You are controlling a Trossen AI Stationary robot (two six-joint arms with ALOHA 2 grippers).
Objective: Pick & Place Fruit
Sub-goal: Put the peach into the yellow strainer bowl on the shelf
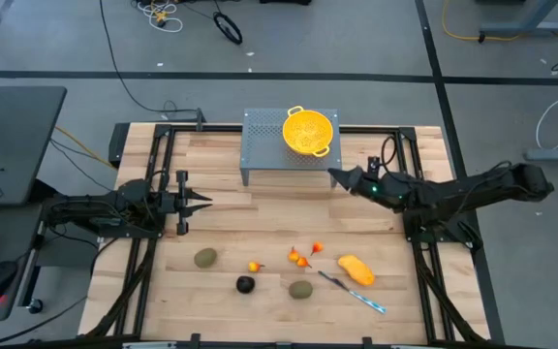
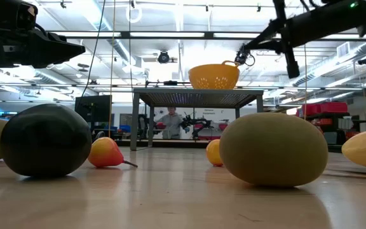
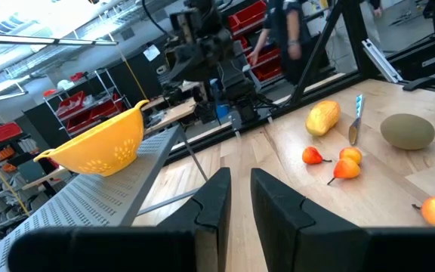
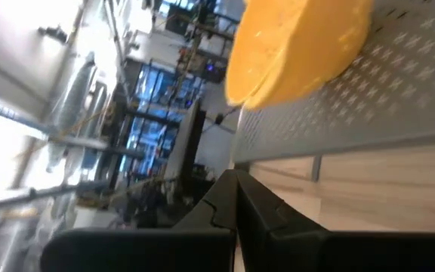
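Observation:
The fruit lies on the near half of the wooden table: two olive-green ovals (image 1: 205, 258) (image 1: 301, 289), a dark ball (image 1: 246, 284), a yellow-orange oblong (image 1: 356, 269) and small orange-red pieces (image 1: 301, 257). My left gripper (image 1: 209, 202) waits level at the table's left, a narrow gap between its fingers (image 3: 216, 198) and nothing in it. My right gripper (image 1: 335, 174) is shut and holds nothing. It hovers level at the near right corner of the grey stand (image 1: 269, 145), just near of the yellow colander (image 1: 310, 131). Its closed fingertips (image 4: 236, 181) point at the stand.
The colander (image 2: 214, 75) sits on top of the perforated grey stand (image 2: 199, 95) at the table's far middle. A slim silver-and-blue knife (image 1: 352, 291) lies beside the oblong fruit. A person shows far off beyond the table (image 2: 170, 122). Bare wood lies between the arms.

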